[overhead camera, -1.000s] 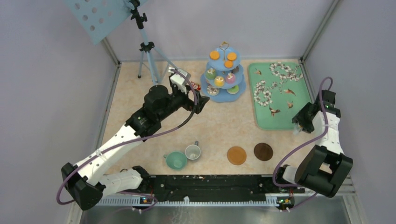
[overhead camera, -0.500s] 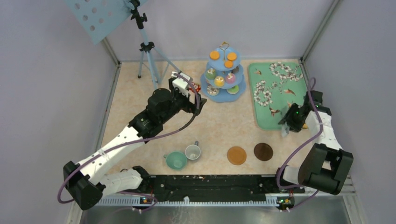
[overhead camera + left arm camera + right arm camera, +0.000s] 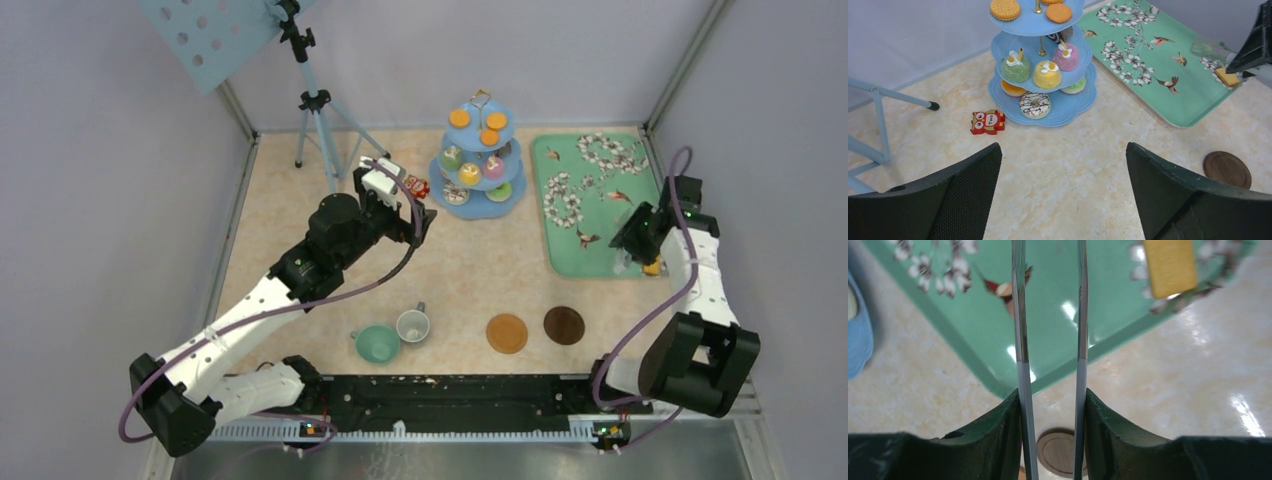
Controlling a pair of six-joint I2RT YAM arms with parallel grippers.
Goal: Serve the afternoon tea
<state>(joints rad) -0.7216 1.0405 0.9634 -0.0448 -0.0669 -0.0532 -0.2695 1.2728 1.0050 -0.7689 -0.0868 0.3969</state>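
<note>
Tongs [image 3: 1019,315] polished metal; tray [image 3: 1113,315] glossy green; coaster [image 3: 1227,169] matt wood; tabletop [image 3: 1073,165] smooth, shiny.

A beige marbled tabletop [image 3: 290,190] is seen boxed in by plain pale lilac walls [image 3: 100,180], soft glare is caught on it, and at eleven o'clock a tripod [image 3: 315,100] is planted, topped by a tilted light-blue perforated board [image 3: 200,35].

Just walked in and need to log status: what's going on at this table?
The right gripper is clamped on a pair of metal tongs, whose arms reach over the green tray near a small yellow block lying on it. The left gripper hangs open, facing the loaded three-tier stand. The teal cup, grey-white cup and brown coasters sit near the arm bases, cups off the coasters.
</note>
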